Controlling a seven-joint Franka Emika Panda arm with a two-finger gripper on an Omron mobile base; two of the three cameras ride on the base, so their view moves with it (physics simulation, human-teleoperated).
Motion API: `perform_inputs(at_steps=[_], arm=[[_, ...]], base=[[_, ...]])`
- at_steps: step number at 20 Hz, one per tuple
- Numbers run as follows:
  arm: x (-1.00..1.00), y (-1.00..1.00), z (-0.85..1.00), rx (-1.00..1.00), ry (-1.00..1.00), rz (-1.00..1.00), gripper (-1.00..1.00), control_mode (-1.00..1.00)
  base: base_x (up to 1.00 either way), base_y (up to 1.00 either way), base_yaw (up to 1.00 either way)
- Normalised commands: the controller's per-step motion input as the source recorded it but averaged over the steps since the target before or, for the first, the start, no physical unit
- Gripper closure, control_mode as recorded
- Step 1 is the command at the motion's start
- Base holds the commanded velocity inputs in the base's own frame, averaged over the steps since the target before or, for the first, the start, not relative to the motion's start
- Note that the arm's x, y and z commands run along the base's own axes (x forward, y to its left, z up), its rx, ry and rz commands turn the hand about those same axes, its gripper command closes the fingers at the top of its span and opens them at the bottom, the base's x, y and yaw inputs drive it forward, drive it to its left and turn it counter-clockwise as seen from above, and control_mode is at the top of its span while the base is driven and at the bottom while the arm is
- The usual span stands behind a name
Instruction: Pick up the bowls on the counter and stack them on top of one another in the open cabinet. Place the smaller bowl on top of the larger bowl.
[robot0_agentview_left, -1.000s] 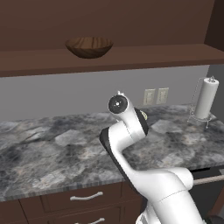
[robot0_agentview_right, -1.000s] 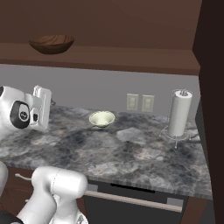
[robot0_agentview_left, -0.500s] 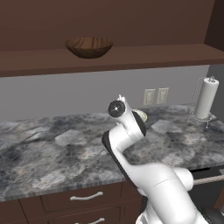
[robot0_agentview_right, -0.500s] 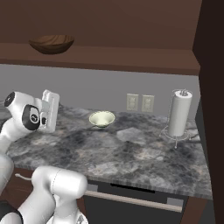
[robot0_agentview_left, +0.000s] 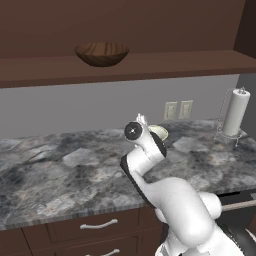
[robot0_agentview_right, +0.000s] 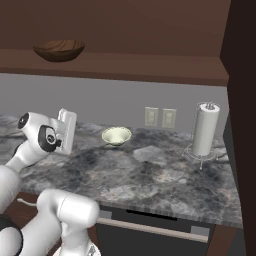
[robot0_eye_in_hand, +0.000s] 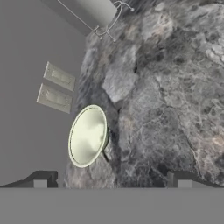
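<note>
The larger bowl (robot0_agentview_left: 102, 52) (robot0_agentview_right: 59, 50), dark wood-grain, rests on the shelf of the open cabinet (robot0_agentview_left: 160, 62) (robot0_agentview_right: 150, 65), left of its middle. On the counter (robot0_agentview_left: 60, 170) (robot0_agentview_right: 150, 175) near the back wall sits the smaller bowl (robot0_agentview_right: 116, 135) (robot0_eye_in_hand: 87, 135), pale cream-green, upright and empty; the arm's wrist partly covers it in the left base view (robot0_agentview_left: 160, 132). My gripper (robot0_agentview_right: 69, 131) (robot0_eye_in_hand: 111, 183) hovers above the counter a short way from this bowl, facing it. It is open, its tips spread wide with nothing between them.
A paper towel holder (robot0_agentview_left: 235, 112) (robot0_agentview_right: 205, 131) (robot0_eye_in_hand: 94, 11) stands on the counter at the right end. Two wall outlets (robot0_agentview_left: 178, 109) (robot0_agentview_right: 160, 117) (robot0_eye_in_hand: 57, 87) lie behind the small bowl. Drawers with silver handles (robot0_agentview_left: 95, 227) run below. A tall dark panel (robot0_agentview_right: 242, 100) closes the right side.
The arm has swung its hand over the counter toward the small bowl, rightward in the right base view. Both bowls stay where they were.
</note>
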Motion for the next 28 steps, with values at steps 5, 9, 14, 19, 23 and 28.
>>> perform_inputs(at_steps=[5, 9, 14, 19, 23, 28], arm=[[0.29, -0.16, -0.24, 0.04, -0.02, -0.03, -1.0, -1.0], [0.34, -0.11, -0.17, 0.01, -0.02, -0.03, -1.0, -1.0], [0.38, -0.08, -0.17, 0.0, -0.03, -0.04, -1.0, -1.0], [0.36, -0.08, -0.19, 0.01, -0.02, -0.03, -1.0, -1.0], [0.32, -0.02, -0.27, 0.03, -0.01, -0.03, -1.0, -1.0], [0.27, -0.01, -0.28, 0.05, 0.0, -0.03, -1.0, -1.0]], base=[[0.0, 0.0, 0.0], [0.0, 0.0, 0.0], [0.0, 0.0, 0.0], [0.0, 0.0, 0.0], [0.0, 0.0, 0.0], [0.0, 0.0, 0.0]])
